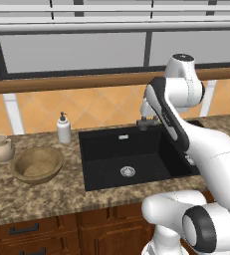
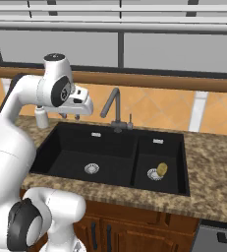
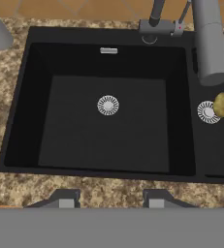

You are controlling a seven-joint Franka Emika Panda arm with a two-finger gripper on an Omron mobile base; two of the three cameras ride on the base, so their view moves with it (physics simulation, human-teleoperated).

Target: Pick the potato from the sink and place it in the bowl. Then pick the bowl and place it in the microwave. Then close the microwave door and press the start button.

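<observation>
Potato (image 3: pixel 222 104) far right of gripper (image 3: pixel 108 203)

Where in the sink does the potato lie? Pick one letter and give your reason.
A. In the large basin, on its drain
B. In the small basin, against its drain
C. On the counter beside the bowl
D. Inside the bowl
B: the potato rests in the smaller basin of the sink, touching that basin's round drain.
</observation>
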